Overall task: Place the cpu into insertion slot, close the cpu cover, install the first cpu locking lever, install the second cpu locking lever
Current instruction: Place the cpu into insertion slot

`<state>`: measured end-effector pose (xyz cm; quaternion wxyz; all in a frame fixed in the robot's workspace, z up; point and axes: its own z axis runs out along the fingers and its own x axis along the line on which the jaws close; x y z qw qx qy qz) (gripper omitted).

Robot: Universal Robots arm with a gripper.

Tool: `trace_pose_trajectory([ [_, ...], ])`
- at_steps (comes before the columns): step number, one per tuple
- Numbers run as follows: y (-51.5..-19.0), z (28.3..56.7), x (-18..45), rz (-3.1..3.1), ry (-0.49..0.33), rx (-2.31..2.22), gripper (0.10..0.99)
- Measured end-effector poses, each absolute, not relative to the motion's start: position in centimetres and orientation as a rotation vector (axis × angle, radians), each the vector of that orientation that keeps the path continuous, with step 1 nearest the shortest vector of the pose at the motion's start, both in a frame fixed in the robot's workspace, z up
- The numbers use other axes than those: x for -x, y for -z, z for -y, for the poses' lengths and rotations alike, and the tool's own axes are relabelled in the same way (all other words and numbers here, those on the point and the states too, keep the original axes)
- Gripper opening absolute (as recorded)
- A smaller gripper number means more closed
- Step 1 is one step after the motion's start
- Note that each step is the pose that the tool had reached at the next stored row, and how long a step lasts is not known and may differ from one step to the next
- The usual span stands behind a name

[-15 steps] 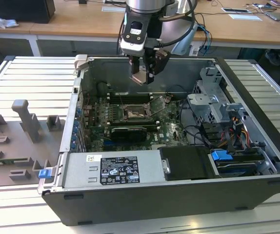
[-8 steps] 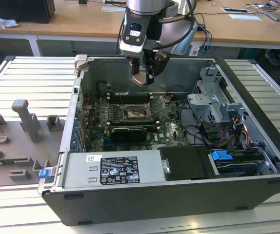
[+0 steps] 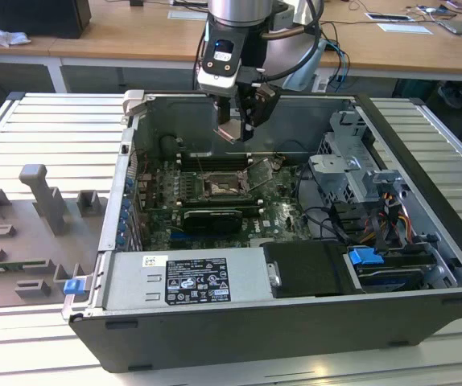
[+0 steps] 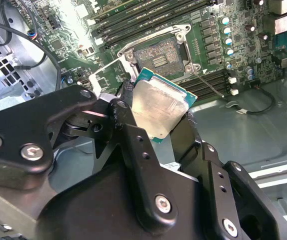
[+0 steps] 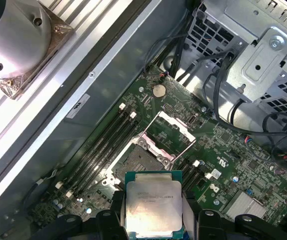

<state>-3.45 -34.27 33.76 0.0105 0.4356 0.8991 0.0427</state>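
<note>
Black gripper (image 4: 158, 107) linkage sits closest to the lens in both wrist views, jaws pinched narrow on two opposite edges of the cpu (image 4: 157, 114). Chip is held clear of everything else, pale metal top toward the wrist cameras, green edge showing along its sides.

Exterior view: arm hangs down over the far half of the open case (image 3: 239, 330). Gripper (image 3: 243, 122) is in the air above the motherboard (image 3: 283, 213), the cpu (image 3: 232, 129) not touching it.

Insertion slot (image 3: 218, 189) lies below the gripper and a little nearer. Dark centre is bare, nothing seated in it; same in the first wrist view (image 5: 133, 161).

The cpu cover (image 3: 260, 170) is swung open, tilted up off the slot's edge on the exterior view's right. In the first wrist view (image 5: 167, 131) it shows as a silvery frame with a cut-out middle.

Empty black memory slots run in rows just beside the slot.

Labelled power supply (image 3: 184, 279) lies along the near wall. Drive cage (image 3: 345, 165) stands at the exterior view's right.
</note>
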Motion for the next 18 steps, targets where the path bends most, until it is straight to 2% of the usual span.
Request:
trace_pose_trajectory([
  [18, -33.42, 34.27, 3.46, -2.8, -0.133, -1.371, 0.541],
])
